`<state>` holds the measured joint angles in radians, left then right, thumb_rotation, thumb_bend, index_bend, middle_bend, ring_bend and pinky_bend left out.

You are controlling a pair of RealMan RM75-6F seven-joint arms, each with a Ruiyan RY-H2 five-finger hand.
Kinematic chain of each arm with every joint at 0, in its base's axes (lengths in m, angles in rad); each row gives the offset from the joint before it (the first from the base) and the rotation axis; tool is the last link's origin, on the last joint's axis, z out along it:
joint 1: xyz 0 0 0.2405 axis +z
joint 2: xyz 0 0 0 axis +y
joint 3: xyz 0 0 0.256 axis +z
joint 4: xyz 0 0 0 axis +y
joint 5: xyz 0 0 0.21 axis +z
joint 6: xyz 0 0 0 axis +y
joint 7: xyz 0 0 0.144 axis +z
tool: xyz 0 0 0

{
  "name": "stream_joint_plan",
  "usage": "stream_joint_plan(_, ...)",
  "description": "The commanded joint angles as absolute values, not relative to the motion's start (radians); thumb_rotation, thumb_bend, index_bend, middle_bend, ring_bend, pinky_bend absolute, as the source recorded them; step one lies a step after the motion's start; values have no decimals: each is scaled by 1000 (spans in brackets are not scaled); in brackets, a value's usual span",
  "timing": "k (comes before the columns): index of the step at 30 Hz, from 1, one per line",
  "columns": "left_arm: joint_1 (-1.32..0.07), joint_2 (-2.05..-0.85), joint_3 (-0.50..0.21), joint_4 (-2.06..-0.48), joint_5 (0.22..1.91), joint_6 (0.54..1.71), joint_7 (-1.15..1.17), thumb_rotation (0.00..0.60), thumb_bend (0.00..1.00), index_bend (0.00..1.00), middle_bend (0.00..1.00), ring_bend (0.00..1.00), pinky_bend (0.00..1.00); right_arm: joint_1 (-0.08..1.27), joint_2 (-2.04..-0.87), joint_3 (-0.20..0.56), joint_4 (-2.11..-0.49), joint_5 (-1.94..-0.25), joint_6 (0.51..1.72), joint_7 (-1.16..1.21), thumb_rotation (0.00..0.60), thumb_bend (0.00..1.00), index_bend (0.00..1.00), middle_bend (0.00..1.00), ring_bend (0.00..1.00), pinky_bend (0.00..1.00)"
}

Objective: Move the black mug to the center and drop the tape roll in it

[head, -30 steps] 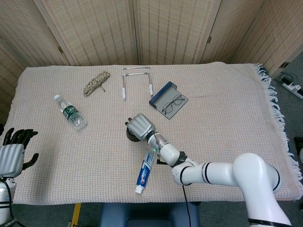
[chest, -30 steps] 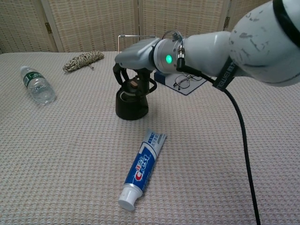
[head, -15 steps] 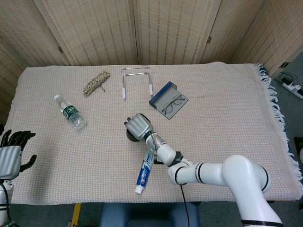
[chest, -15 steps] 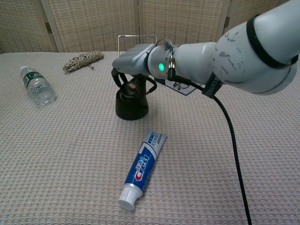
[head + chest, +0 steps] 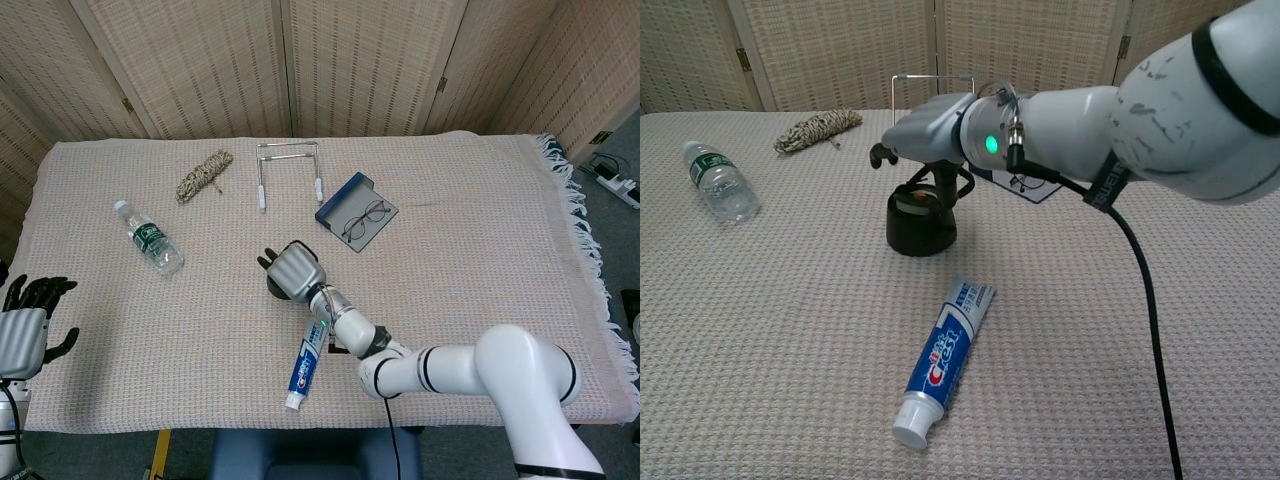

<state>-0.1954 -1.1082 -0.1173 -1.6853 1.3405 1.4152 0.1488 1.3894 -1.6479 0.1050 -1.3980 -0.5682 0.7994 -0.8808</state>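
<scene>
The black mug (image 5: 921, 229) stands upright near the middle of the table; in the head view only its left edge (image 5: 273, 287) shows under my right hand (image 5: 297, 268). My right hand (image 5: 932, 135) hovers just above the mug's mouth with its fingers spread and nothing in them. The tape roll (image 5: 921, 199) lies in the top of the mug, its brown core showing. My left hand (image 5: 25, 325) hangs off the table's near left corner, fingers apart and empty.
A toothpaste tube (image 5: 944, 360) lies in front of the mug. A water bottle (image 5: 148, 237) is at the left, a rope coil (image 5: 204, 174) and a wire frame (image 5: 288, 170) at the back, and glasses on a blue case (image 5: 358, 212) behind the mug.
My right hand's fingers have spread apart above the mug. The tape roll they held has left them and now sits in the mug. The left hand has barely moved.
</scene>
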Motion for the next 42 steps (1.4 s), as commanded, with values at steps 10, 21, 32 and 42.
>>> stream_joint_plan(10, -195, -1116, -117, -1679, 1339, 1410, 149, 600, 273, 196, 160, 103, 4, 1334, -1587, 78, -1510, -666, 810, -795, 600, 387, 128, 272, 830, 816)
stream_joint_plan(21, -194, -1119, -117, -1679, 1337, 1408, 150, 600, 273, 197, 160, 103, 4, 1342, -1623, 66, -1469, -665, 787, -789, 600, 388, 129, 275, 832, 816)
stream_joint_plan(32, -202, -1128, -122, -1652, 1329, 1392, 137, 600, 273, 201, 160, 103, 4, 1224, -1419, 51, -1711, -777, 993, -751, 600, 387, 129, 275, 806, 816)
stream_joint_plan(42, -211, -1154, -142, -1603, 1292, 1378, 119, 600, 273, 204, 159, 103, 4, 901, -1132, -114, -2003, -1019, 1331, -634, 600, 388, 89, 269, 532, 545)
